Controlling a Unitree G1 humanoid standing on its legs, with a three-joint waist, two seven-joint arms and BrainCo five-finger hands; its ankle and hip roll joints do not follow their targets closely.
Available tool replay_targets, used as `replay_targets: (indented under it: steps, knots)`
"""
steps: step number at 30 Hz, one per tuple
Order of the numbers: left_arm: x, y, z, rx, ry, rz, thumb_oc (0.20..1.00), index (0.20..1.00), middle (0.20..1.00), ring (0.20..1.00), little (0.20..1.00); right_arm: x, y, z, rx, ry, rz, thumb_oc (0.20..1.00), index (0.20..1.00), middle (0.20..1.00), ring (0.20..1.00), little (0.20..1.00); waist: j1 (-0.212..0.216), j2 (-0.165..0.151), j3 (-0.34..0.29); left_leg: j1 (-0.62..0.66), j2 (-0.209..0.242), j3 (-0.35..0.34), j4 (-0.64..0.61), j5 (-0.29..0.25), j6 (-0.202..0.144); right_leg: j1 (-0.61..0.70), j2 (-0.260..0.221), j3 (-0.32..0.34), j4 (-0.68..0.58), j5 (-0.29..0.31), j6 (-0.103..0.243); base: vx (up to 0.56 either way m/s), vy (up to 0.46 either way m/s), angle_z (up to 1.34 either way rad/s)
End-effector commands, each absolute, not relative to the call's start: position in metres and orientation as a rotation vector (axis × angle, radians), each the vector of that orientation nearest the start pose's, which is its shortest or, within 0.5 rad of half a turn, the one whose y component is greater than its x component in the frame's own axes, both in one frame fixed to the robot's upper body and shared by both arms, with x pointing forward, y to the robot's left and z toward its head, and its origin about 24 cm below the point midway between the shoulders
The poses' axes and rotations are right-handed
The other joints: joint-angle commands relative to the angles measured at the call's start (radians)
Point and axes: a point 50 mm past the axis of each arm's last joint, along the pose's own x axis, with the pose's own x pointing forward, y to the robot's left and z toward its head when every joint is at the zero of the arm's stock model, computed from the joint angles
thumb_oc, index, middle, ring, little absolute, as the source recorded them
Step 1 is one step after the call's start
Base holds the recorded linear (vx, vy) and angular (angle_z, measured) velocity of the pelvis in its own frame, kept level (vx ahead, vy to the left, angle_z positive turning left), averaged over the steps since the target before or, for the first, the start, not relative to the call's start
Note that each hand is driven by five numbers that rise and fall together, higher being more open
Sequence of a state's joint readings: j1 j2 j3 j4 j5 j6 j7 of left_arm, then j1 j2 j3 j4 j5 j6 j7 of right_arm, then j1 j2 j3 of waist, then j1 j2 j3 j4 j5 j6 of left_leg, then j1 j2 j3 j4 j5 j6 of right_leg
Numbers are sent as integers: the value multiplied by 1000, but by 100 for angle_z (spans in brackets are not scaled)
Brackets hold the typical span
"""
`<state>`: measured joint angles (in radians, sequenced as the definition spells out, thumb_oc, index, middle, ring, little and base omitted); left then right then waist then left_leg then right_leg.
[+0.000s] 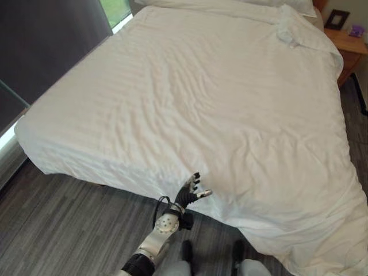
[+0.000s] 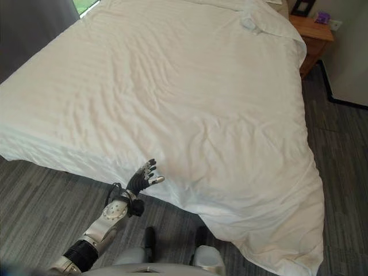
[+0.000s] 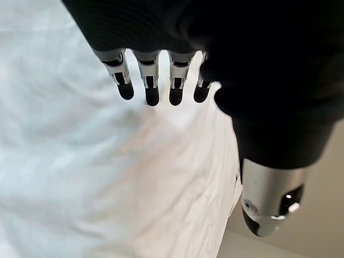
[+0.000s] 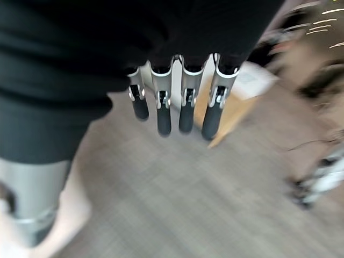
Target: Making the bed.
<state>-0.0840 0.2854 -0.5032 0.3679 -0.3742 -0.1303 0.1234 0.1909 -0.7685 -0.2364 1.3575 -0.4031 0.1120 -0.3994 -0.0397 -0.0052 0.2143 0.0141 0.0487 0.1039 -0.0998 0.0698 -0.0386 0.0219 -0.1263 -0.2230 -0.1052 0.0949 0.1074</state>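
One white duvet (image 1: 218, 109) covers bed; left hand (image 1: 193, 190) at its near edge, fingers straight, spread. Right hand (image 4: 177, 102) over floor, fingers straight, holding nothing.

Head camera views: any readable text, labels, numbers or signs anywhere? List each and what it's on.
None readable.
White duvet covering the bed: plain, no print.
Dark framed item on the wooden nightstand: too small to read.
Small purple object on the same nightstand: too small to read.
Left hand at the duvet's near edge: no marking visible.
Right hand, over grey floor in its wrist view: surroundings blurred, nothing legible.
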Motion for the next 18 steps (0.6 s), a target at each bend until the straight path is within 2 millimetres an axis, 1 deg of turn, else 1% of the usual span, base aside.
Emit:
replay_targets:
  steps: [1, 2, 3, 4, 5, 6, 7, 8, 9, 10, 11, 12, 13, 14, 15, 16, 17, 18]
  knots:
    - [255, 107, -4, -69, 141, -254, 1000, 1000, 1000, 1000, 1000, -41, -492, 19, -1218, 1507, -991, 1000, 1000, 1000, 1000, 1000, -22, 6, 17, 39, -3, 26, 13, -144, -8, 45, -19, -3, 18, -116, 67, -4, 19, -10]
    - [255, 109, -3, -76, 137, -245, 1000, 1000, 1000, 1000, 1000, -39, -498, 29, -1224, 1479, -1029, 1000, 1000, 1000, 1000, 1000, -26, 9, 15, 42, -2, 33, 13, -145, -9, 45, -19, 1, 18, -115, 67, -4, 19, -24]
    - [255, 109, -3, -77, 137, -246, 1000, 1000, 1000, 1000, 1000, -40, -499, 30, -1224, 1479, -1029, 1000, 1000, 1000, 1000, 1000, -25, 10, 15, 42, -2, 34, 13, -146, -9, 45, -19, 2, 18, -115, 67, -3, 13, -28]
    - [256, 115, 0, -90, 123, -228, 1000, 1000, 1000, 1000, 1000, -23, -514, 57, -1220, 1331, -1125, 1000, 1000, 1000, 1000, 1000, -34, 10, 11, 50, 2, 47, 13, -149, -10, 45, -22, 11, 18, -114, 68, -1, 17, -21]
    - [255, 119, 3, -105, 109, -213, 1000, 1000, 1000, 1000, 1000, -18, -522, 74, -1214, 1243, -1181, 1000, 1000, 1000, 1000, 1000, -43, 10, 8, 53, 4, 52, 13, -151, -10, 46, -23, 16, 18, -114, 69, 0, 17, -16]
    - [255, 118, 3, -106, 110, -216, 1000, 1000, 1000, 1000, 1000, -20, -522, 75, -1214, 1245, -1184, 1000, 1000, 1000, 1000, 1000, -40, 12, 8, 54, 4, 52, 13, -152, -10, 46, -23, 16, 18, -114, 69, 4, 21, -27]
    - [252, 125, 4, -124, 102, -191, 1000, 1000, 1000, 1000, 1000, 1, -532, 111, -1245, 1017, -1270, 1000, 1000, 1000, 1000, 1000, -54, 13, 4, 65, 7, 60, 13, -159, -10, 52, -21, 22, 18, -117, 70, 12, 8, -29]
    - [250, 130, 3, -127, 107, -173, 1000, 1000, 1000, 1000, 1000, 29, -532, 136, -1290, 821, -1278, 1000, 1000, 1000, 1000, 1000, -60, 13, 0, 70, 8, 62, 13, -161, -8, 54, -20, 27, 18, -117, 69, 16, 11, -25]
    - [248, 132, 2, -133, 110, -160, 1000, 1000, 1000, 1000, 1000, 57, -524, 164, -1325, 597, -1278, 1000, 1000, 1000, 1000, 1000, -64, 15, -5, 72, 8, 62, 13, -163, -7, 54, -19, 30, 18, -118, 68, 19, 5, -22]
    - [247, 135, 1, -139, 114, -147, 1000, 1000, 1000, 1000, 1000, 77, -510, 182, -1345, 421, -1263, 1000, 1000, 1000, 1000, 1000, -64, 19, -9, 75, 7, 59, 13, -167, -5, 56, -19, 33, 18, -120, 67, 13, 9, -21]
    - [247, 135, -1, -144, 124, -140, 1000, 1000, 1000, 1000, 1000, 95, -491, 187, -1337, 269, -1217, 1000, 1000, 1000, 1000, 1000, -65, 26, -12, 78, 7, 56, 13, -170, -3, 57, -18, 34, 18, -123, 65, -5, 4, -14]
    - [247, 135, -1, -142, 124, -142, 1000, 1000, 1000, 1000, 1000, 94, -490, 187, -1336, 272, -1218, 1000, 1000, 1000, 1000, 1000, -64, 25, -13, 74, 6, 55, 13, -166, -3, 54, -19, 34, 18, -119, 65, 5, 5, -4]
    - [247, 136, -3, -145, 136, -135, 1000, 1000, 1000, 1000, 1000, 112, -470, 183, -1310, 155, -1173, 1000, 1000, 1000, 1000, 1000, -62, 31, -17, 77, 7, 53, 13, -168, -1, 57, -18, 34, 18, -122, 63, 0, 0, 0]
    - [244, 131, -9, -141, 167, -159, 1000, 1000, 1000, 1000, 1000, 145, -458, 153, -1277, 169, -1077, 1000, 1000, 1000, 1000, 1000, -31, 44, -15, 81, 9, 49, 13, -169, 1, 64, -16, 32, 18, -128, 60, -17, -27, -6]
    - [245, 130, -9, -132, 174, -171, 1000, 1000, 1000, 1000, 1000, 176, -432, 111, -1218, 195, -943, 200, 200, 200, 200, 200, -32, 37, -8, 78, 7, 41, 13, -162, 3, 65, -16, 25, 18, -128, 55, -16, -50, -13]
    - [241, 116, -13, -142, 198, -226, 1000, 1000, 1000, 1000, 1000, 218, -368, 85, -1081, 52, -752, 200, 200, 200, 200, 200, -4, 45, -2, 85, 5, 24, 13, -167, 7, 81, -16, 14, 18, -138, 51, -22, -39, -25]
    - [242, 116, -13, -140, 197, -224, 1000, 1000, 1000, 1000, 1000, 219, -367, 84, -1079, 52, -752, 200, 200, 200, 200, 200, -6, 42, -2, 82, 4, 23, 13, -163, 7, 78, -17, 13, 18, -135, 50, 1, -27, -13]
    - [242, 109, -12, -150, 201, -250, 1000, 1000, 1000, 1000, 1000, 240, -306, 72, -997, -61, -538, 200, 200, 200, 200, 200, 15, 45, 5, 85, 2, 11, 13, -165, 8, 89, -18, 3, 18, -141, 46, -29, -13, 34]
